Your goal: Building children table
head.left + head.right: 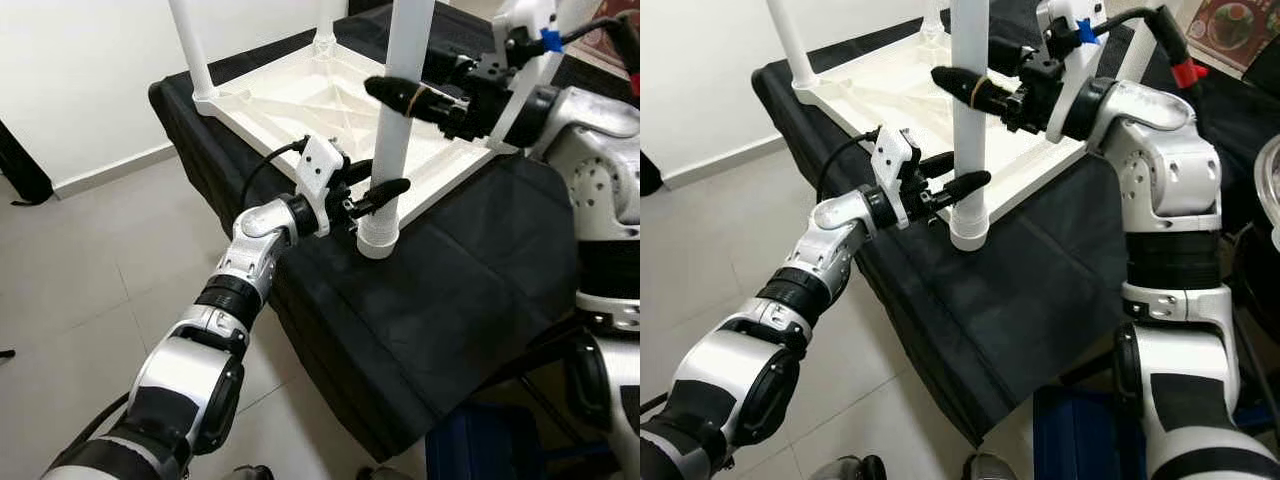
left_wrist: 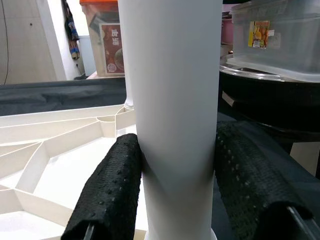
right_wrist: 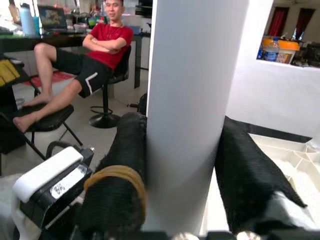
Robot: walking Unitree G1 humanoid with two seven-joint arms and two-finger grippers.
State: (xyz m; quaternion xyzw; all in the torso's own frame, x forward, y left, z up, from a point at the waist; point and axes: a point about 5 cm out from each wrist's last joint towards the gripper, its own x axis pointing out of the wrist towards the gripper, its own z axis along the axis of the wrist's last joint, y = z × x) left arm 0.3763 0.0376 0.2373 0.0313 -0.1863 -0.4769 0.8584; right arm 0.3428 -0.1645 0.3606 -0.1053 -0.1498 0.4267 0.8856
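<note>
A white tabletop (image 1: 320, 105) lay upside down, ribs showing, on a table (image 1: 470, 270) draped in black cloth, with thin white legs already standing up from its far corners. At the near corner a thicker white leg (image 1: 969, 120) stood upright, its flared foot set in the socket at the tabletop's corner. Both arms gripped this leg. The left pincer (image 1: 958, 172) was clamped on it low down, just above the foot, one black finger on either side, and the left wrist view showed the pads (image 2: 107, 187) pressed against the white tube. The right pincer (image 1: 970, 85) was clamped on the same leg higher up, reaching in from the robot's right, and one of its fingers (image 3: 117, 192) carried a tan band wrapped around it. The left arm stretched out over the grey tiled floor (image 1: 90, 300) toward the table corner, while the right arm bent in above the cloth. A blue box (image 1: 1080, 435) sat on the floor under the table's near edge. In the right wrist view a person (image 3: 90, 55) in a red shirt and black shorts sat on a chair with arms folded, well apart from the table.
</note>
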